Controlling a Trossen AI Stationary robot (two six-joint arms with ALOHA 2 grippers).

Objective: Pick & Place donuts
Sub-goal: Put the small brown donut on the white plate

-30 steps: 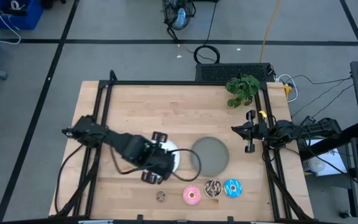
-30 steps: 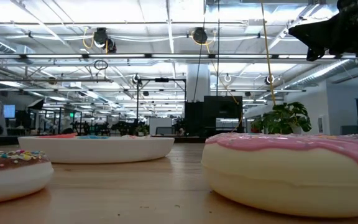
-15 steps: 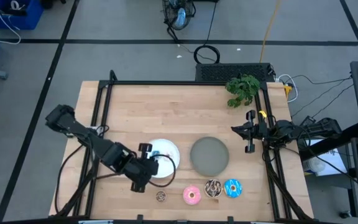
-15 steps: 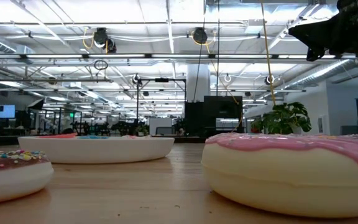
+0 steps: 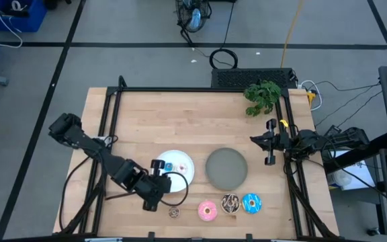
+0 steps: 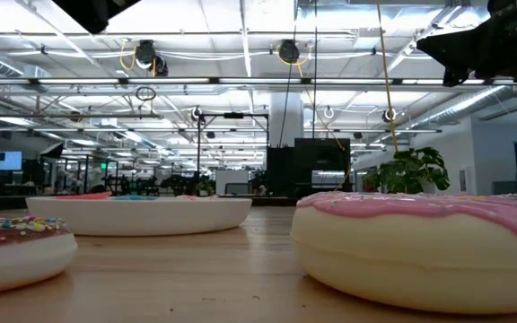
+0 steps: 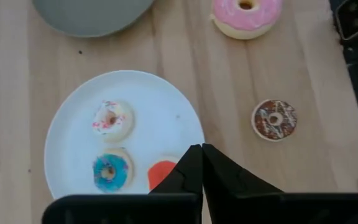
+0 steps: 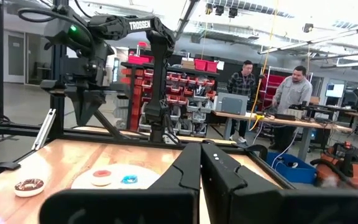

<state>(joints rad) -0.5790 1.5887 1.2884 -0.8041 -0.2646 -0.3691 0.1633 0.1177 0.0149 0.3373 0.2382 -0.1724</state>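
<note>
Donuts: three tiny ones lay on the white plate (image 7: 67, 121); left end effector (image 7: 201, 163) hovered pressed together above its near edge.

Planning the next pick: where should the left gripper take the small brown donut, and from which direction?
Come straight down on the small brown donut: it lies flat and alone on the table, beside the white plate. Probably close the fingers across its outer rim; the centre hole looks too small. The left gripper is shut now.
</note>
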